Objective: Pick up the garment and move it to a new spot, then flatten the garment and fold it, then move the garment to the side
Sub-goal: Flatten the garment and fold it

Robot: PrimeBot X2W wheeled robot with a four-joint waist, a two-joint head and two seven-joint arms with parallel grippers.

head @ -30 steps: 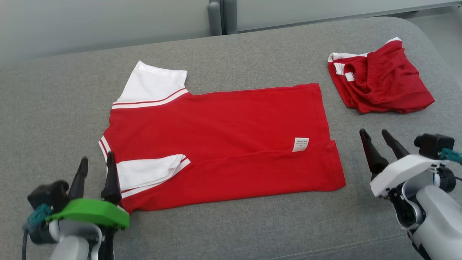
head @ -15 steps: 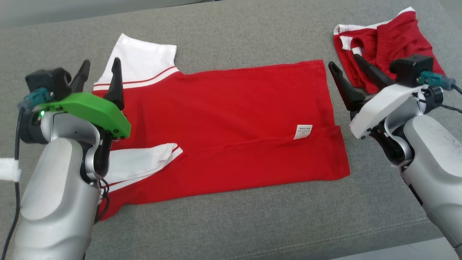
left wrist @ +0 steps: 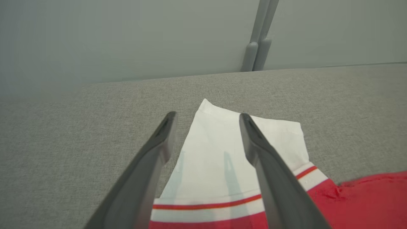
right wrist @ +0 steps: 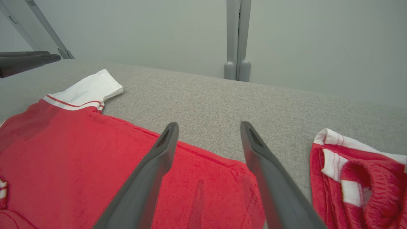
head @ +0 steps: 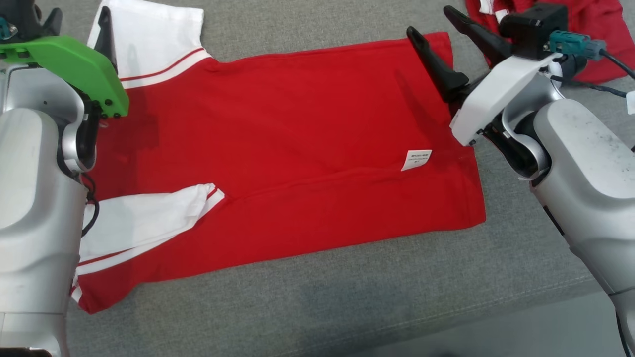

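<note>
The garment (head: 297,148), a red shirt with white sleeves, lies spread flat on the grey cushion (head: 347,307). Its near sleeve (head: 144,218) is folded in over the body. My left gripper (head: 79,22) hovers open over the far white sleeve (left wrist: 216,159), one finger on each side of the sleeve's left edge in the left wrist view (left wrist: 206,117). My right gripper (head: 430,21) stands open above the shirt's far hem corner (right wrist: 222,178), its fingers astride the hem edge. Neither gripper holds anything.
A crumpled pair of red shorts (head: 590,29) with white trim lies just right of my right gripper, also seen in the right wrist view (right wrist: 359,181). A white label (head: 415,159) sits on the shirt. A grey wall (left wrist: 127,38) backs the cushion; its front edge (head: 496,337) runs lower right.
The head view has tilted down and closer. Both arms have reached forward from the near side to the shirt's far edge, staying open. The shirt has not moved.
</note>
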